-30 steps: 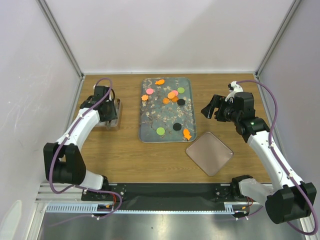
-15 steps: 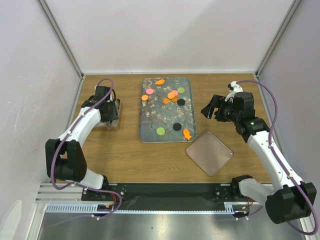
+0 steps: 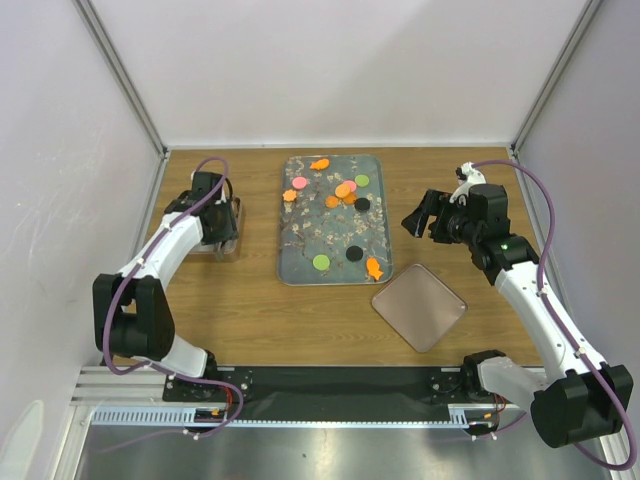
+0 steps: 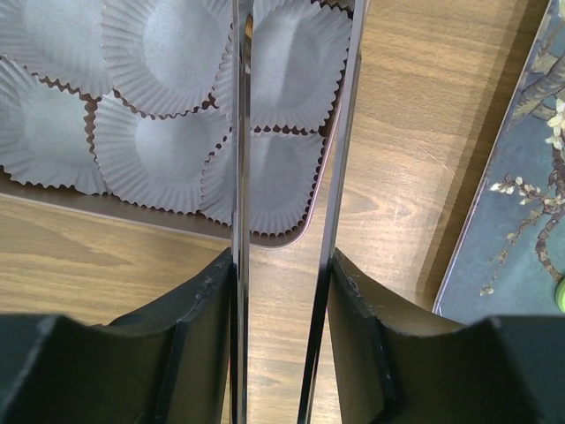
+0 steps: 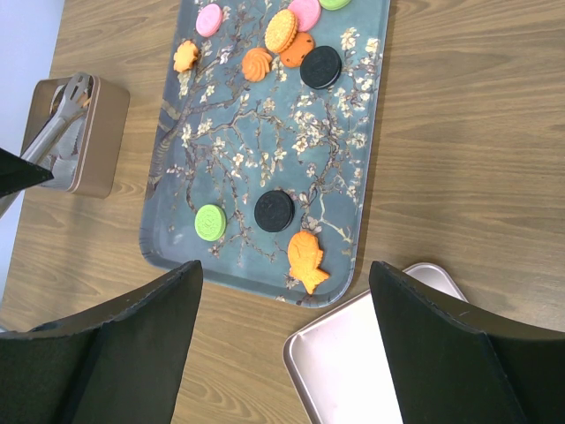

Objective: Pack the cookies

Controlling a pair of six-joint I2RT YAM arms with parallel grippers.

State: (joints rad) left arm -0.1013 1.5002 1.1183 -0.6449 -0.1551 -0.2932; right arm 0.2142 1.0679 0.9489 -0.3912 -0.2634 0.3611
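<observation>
Several cookies lie on the floral tray (image 3: 305, 235): a pink disc (image 3: 299, 182), a green disc (image 3: 321, 262), a black disc (image 3: 354, 254) and an orange fish (image 3: 374, 268). The right wrist view shows the green disc (image 5: 209, 221), the black disc (image 5: 274, 210) and the fish (image 5: 306, 256). My left gripper (image 3: 222, 226) is shut on metal tongs (image 4: 240, 132). Their blades reach over the paper cups in the box (image 4: 159, 106). My right gripper (image 3: 418, 220) hangs open right of the tray, empty, its jaws (image 5: 284, 267) framing the tray's near end.
The box (image 3: 216, 243) of white paper cups sits at the left of the table. A flat pinkish square lid (image 3: 419, 306) lies near the tray's front right corner. White walls close off the left, right and back edges.
The left arm has shifted slightly, its elbow drawing back a little. The right arm and the cookies have not moved.
</observation>
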